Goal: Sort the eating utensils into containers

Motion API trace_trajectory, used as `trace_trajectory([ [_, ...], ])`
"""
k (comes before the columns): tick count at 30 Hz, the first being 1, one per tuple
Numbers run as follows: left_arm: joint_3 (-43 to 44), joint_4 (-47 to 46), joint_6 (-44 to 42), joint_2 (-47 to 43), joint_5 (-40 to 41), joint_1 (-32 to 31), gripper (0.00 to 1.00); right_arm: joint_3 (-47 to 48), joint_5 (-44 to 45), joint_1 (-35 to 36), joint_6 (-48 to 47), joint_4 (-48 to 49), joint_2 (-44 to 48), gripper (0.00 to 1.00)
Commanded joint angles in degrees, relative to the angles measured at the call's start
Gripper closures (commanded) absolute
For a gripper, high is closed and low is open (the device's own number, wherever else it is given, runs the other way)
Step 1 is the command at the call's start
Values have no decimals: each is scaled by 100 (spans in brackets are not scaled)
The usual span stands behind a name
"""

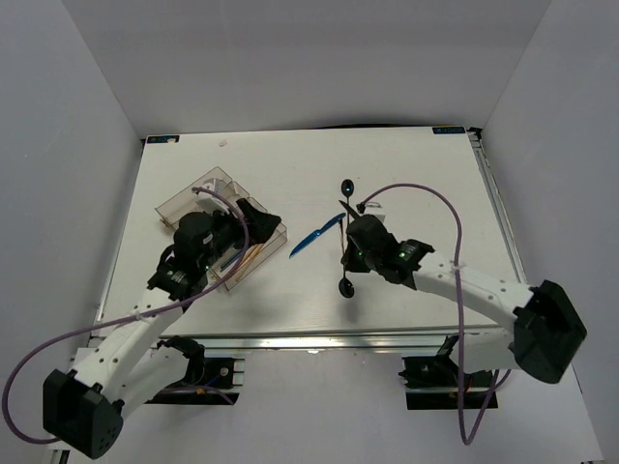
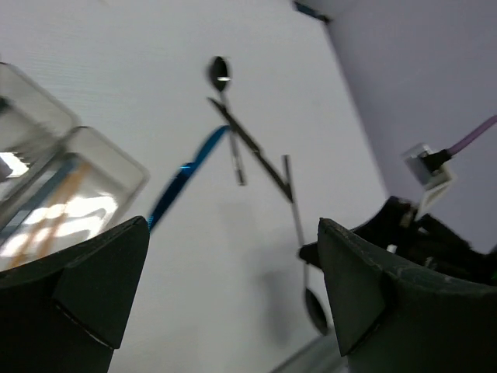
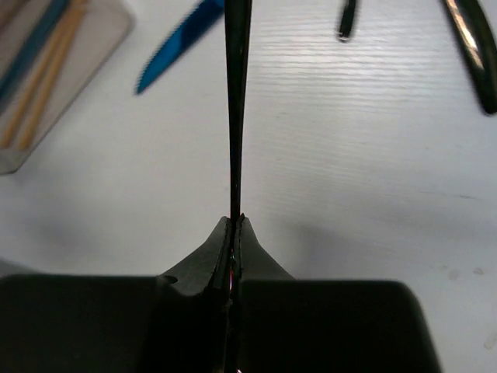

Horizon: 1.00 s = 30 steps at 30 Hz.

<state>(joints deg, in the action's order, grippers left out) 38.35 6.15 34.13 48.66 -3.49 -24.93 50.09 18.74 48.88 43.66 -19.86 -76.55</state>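
While the right claw [image 3: 233, 221] is pinched shut: it grips the slim black handle of the near spoon [image 1: 345, 286]. The wrist view shows the handle edge-on, running straight away from the fingertips.
Near spoon: its bowl points toward the near edge of the desk [image 1: 426, 184], and its handle passes under the right claw. It is lifted off the surface.
Blue knife [image 1: 314, 238]: it lies flat and slanted on the desk, between the tray and the right claw. The serrated blade end is near the tray's corner and the other end is up by the black stick. Whether those two touch cannot be told.
Far spoon [image 1: 348, 187]: it lies on the desk beyond the right claw, bowl toward the far edge.
Black stick [image 2: 248, 148]: it lies slantwise across the far spoon's handle.
Tray [image 1: 179, 205]: clear plastic, set at an angle on the left half of the desk and split into long narrow lanes.
Orange sticks [image 3: 43, 74]: they lie lengthwise inside the tray near the corner that faces the knife, with a blue-green piece beside them.
Left claw [image 2: 231, 233]: its jaws are spread wide with nothing between them, and it hangs over the knife-side part of the tray.
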Motion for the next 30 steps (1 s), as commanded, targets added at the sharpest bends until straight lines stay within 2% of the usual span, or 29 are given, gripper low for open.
trace_trajectory([
  [1, -310, -2183, 1638, 388, -1356, -117, 2, -201, -870, 69, -1077, 1053, 491, 100],
  [3, -249, -2399, 1992, 749, -1147, -450, 2, -157, -1232, 112, -1271, 1221, 667, 100],
  [8, 357, -1609, 2018, 1417, -127, -1241, 2, 124, -1451, 306, -1553, 1326, 826, 100],
  [14, 287, -1442, 2177, 1699, 164, -1304, 4, 361, -1391, 631, -1580, 1520, 791, 100],
  [17, 313, -1328, 2159, 1760, 147, -1304, 18, 423, -1382, 719, -1615, 1573, 747, 100],
  [18, 314, -1292, 2159, 1778, 146, -1304, 30, 441, -1391, 754, -1632, 1599, 730, 100],
  [21, 296, -1275, 2159, 1840, 120, -1304, 50, 493, -1496, 798, -1720, 1652, 686, 100],
  [22, 296, -1292, 2151, 1857, 120, -1304, 65, 511, -1531, 824, -1747, 1669, 668, 100],
  [24, 348, -1301, 2142, 1848, 120, -1295, 86, 529, -1505, 833, -1747, 1661, 651, 100],
  [25, 375, -1275, 2124, 1840, 129, -1304, 100, 520, -1462, 833, -1738, 1661, 659, 100],
  [27, 463, -1135, 2037, 1796, 259, -1304, 100, 441, -1286, 833, -1677, 1669, 747, 100],
  [28, 620, -847, 1897, 1770, 478, -1304, 100, 423, -1050, 833, -1642, 1643, 791, 92],
  [29, 743, -661, 1756, 1734, 654, -1287, 100, 414, -900, 833, -1598, 1512, 904, 64],
  [30, 884, -94, 1607, 1734, 1030, -1269, 100, 397, -742, 825, -1554, 1433, 966, 46],
])
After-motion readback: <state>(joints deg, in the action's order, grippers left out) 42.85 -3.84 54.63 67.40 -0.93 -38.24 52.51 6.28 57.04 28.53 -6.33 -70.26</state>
